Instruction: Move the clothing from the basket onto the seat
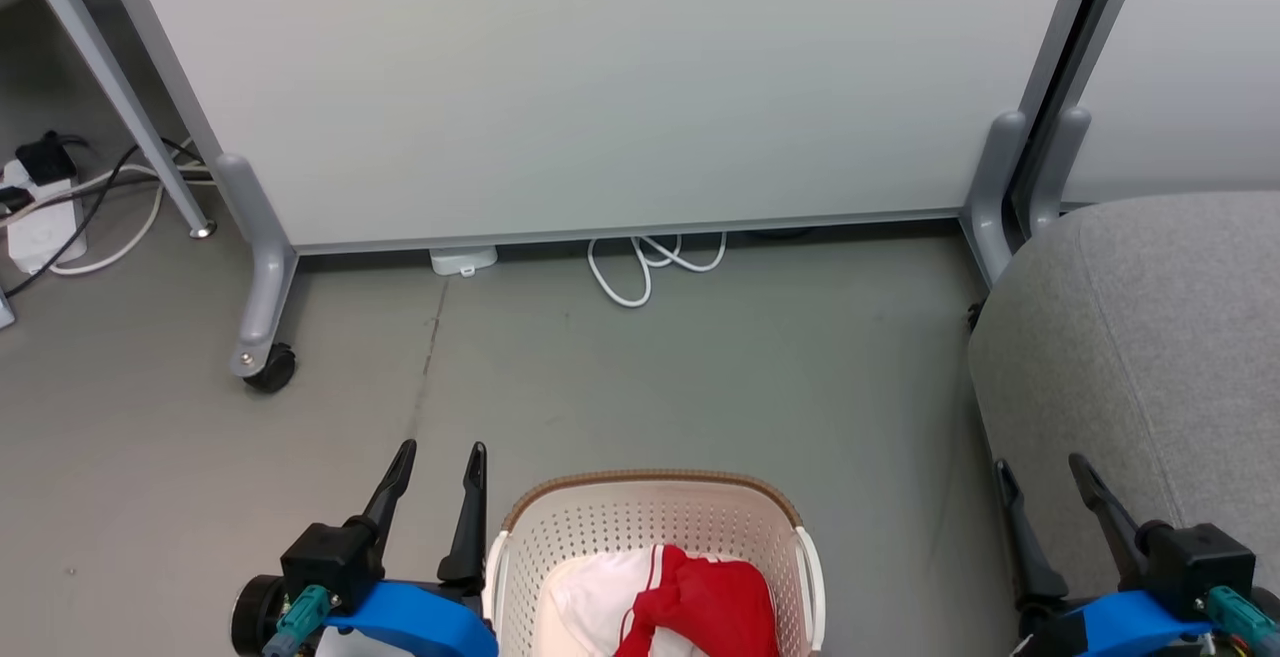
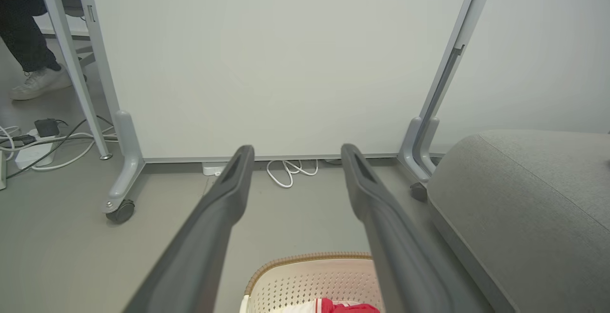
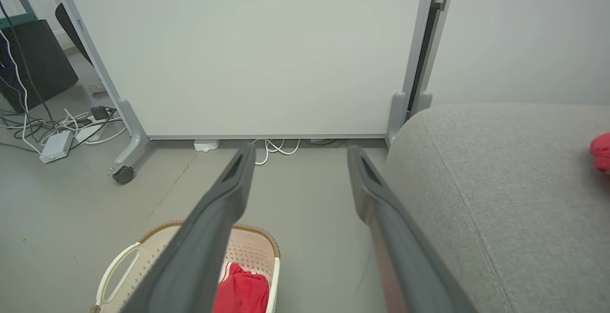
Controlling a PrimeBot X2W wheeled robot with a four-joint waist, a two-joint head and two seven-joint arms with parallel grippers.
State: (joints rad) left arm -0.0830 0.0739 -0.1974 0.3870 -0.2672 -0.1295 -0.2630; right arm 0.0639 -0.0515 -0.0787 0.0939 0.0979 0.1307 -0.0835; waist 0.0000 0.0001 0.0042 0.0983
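Note:
The cream perforated basket [image 1: 640, 522] with a brown rim stands on the floor at the bottom centre, holding red and white clothing [image 1: 700, 602]. The wrist views show the basket [image 2: 305, 279] [image 3: 252, 251] and the red clothing [image 3: 240, 291] low in frame. My left gripper [image 1: 440, 462] is open just left of the basket with nothing between its fingers. My right gripper [image 1: 1040, 472] is open beside the front edge of the grey seat [image 1: 1150, 357]. A piece of red fabric [image 3: 601, 151] lies on the seat [image 3: 500, 184] at the far right of the right wrist view.
A white partition panel [image 1: 600, 87] on grey wheeled feet [image 1: 262, 362] stands behind the basket. White cables [image 1: 650, 262] lie under it and a power strip with cords [image 1: 40, 207] sits at far left. A person's leg and shoe [image 2: 33, 75] show beyond the panel.

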